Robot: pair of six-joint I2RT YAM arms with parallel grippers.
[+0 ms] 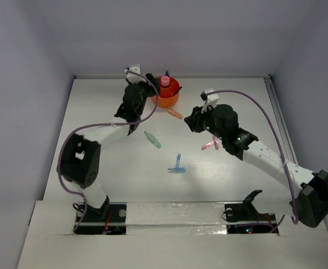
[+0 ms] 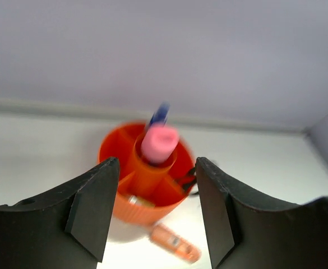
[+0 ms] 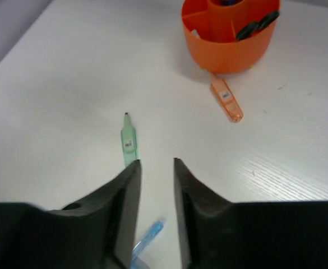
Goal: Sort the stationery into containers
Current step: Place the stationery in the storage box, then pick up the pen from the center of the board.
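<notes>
Black fingers fill the foreground of both wrist views. The left gripper (image 2: 157, 163) has them about half open with nothing between them, and the right gripper (image 3: 156, 163) shows a narrow gap, also holding nothing.

Out across the white desk (image 1: 220, 185) now, and the biggest item is the orange tub (image 1: 168, 96). It's round and bright, sitting at the far end near the back wall, just ahead of the left fingers (image 2: 96, 207). Dividers split it into compartments around a central tube.

Black-handled scissors (image 3: 257, 23) poke out of one outer compartment. The glue bottle (image 2: 159, 143), with its pink cap, stands upright in the centre tube, and a blue pen (image 2: 160, 114) rises just behind it.

Now the loose pieces, all lying flat.

- **Light-blue T-shaped piece** (image 1: 177, 164): mid-desk, nearest the arm bases.
- **Green piece** (image 3: 129, 140): translucent and pointed at one end, just past the right gripper's left finger.
- **Orange piece** (image 3: 226, 100): just beside the tub's near wall. I can't tell whether they touch.
- **Pink piece** (image 1: 211, 144): right beside the right arm, partly tucked under it.

The green and orange pieces each carry a small white label. The print is too small to read.
</notes>
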